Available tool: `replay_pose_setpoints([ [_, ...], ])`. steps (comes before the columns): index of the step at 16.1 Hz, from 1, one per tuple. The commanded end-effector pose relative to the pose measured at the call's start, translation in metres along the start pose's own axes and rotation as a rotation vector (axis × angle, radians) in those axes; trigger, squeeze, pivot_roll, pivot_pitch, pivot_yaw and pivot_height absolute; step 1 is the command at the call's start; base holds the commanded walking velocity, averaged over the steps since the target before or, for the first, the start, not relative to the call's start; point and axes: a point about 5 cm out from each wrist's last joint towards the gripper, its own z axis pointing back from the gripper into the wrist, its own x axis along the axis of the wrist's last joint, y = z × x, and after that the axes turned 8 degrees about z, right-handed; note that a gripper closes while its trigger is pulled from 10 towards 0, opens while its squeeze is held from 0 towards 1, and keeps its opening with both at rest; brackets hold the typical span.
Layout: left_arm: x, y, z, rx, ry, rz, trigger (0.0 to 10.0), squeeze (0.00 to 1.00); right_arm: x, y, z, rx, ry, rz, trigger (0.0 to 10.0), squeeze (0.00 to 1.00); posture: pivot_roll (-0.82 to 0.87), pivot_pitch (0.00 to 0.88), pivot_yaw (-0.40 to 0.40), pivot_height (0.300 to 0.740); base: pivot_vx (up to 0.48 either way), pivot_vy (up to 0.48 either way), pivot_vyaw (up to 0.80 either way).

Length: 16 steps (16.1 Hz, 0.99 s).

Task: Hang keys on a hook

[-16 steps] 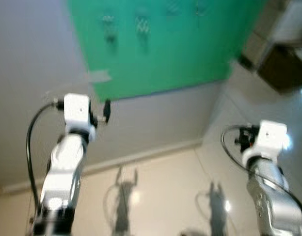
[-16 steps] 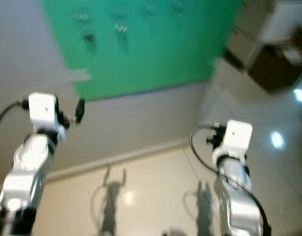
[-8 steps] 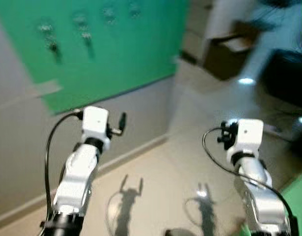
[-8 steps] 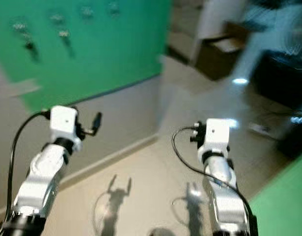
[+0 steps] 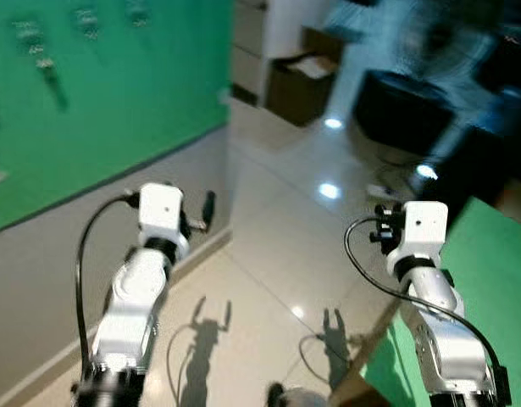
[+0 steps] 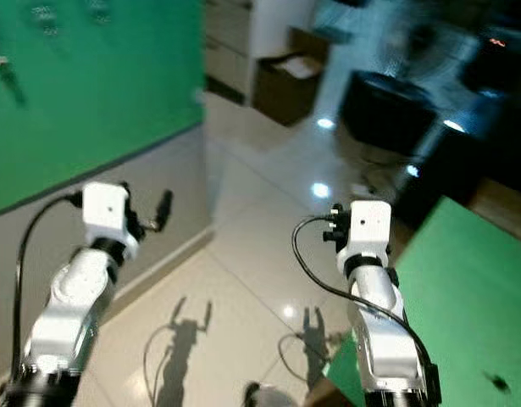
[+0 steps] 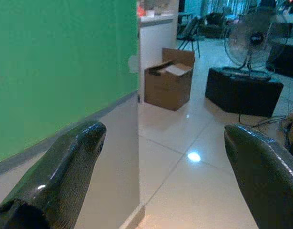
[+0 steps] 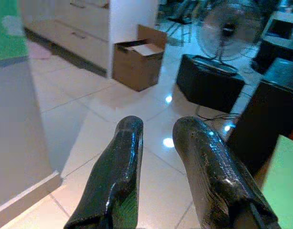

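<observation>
A green board point(image 5: 116, 85) hangs on the grey wall at my far left, with small hooks point(image 5: 41, 61) near its top; some carry dangling things too blurred to name. My left gripper point(image 7: 163, 131) is raised beside the wall corner and stands open, nothing between its fingers point(image 7: 65, 167). To the right, my right gripper point(image 8: 158, 125) is raised over the tiled floor, shut and empty. A small dark thing point(image 6: 497, 381) lies on the green table point(image 5: 489, 280) at my lower right; I cannot tell what it is.
The grey wall ends in a corner point(image 7: 138, 143) just ahead of the left arm. Beyond it stand an open cardboard box point(image 5: 301, 80), a white cabinet point(image 8: 89, 28), a floor fan point(image 8: 227, 31) and a low black block point(image 5: 404, 110). Glossy floor point(image 5: 277, 254) lies between.
The whole picture has swung: the camera has turned right, so the green board slid to the left edge and the room and green table came into view. Both arms keep their raised pose.
</observation>
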Motion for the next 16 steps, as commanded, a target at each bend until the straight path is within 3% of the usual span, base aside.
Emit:
replay_pose_setpoints([
  [1, 0.003, -0.006, -0.006, -0.023, -0.015, 0.008, 10.0, 0.0, 0.0, -0.011, 0.002, -0.041, 0.002, 0.011, 10.0, 0.0, -0.03, 0.0, -0.032, 0.74, 0.0, 0.0, -0.8],
  [3, -0.003, -0.013, -0.007, -0.078, 0.009, -0.046, 10.0, 0.0, -0.011, -0.017, 0.006, -0.056, 0.076, 0.038, 10.0, 0.0, -0.04, 0.0, -0.026, 0.74, 0.0, 0.0, -0.8],
  [5, -0.007, -0.013, -0.003, -0.072, 0.019, -0.026, 10.0, 0.0, -0.013, -0.021, 0.009, -0.066, 0.087, 0.026, 10.0, 0.0, -0.05, 0.0, -0.026, 0.74, 0.0, 0.0, -0.8],
  [7, -0.009, -0.011, -0.003, -0.048, 0.023, 0.009, 10.0, 0.0, -0.02, -0.018, 0.009, -0.052, 0.122, 0.039, 10.0, 0.0, -0.04, 0.0, -0.03, 0.74, 0.0, 0.0, -0.8],
  [13, -0.006, -0.011, -0.004, -0.055, -0.009, -0.067, 10.0, 0.0, -0.021, -0.012, 0.008, -0.035, 0.146, 0.032, 10.0, 0.0, -0.03, 0.0, -0.032, 0.74, 0.0, 0.0, -0.8],
  [16, -0.004, -0.008, -0.004, -0.051, -0.018, -0.072, 10.0, 0.0, -0.021, -0.009, 0.007, -0.024, 0.155, 0.035, 10.0, 0.0, -0.03, 0.0, -0.026, 0.74, 0.0, -0.336, -0.8],
])
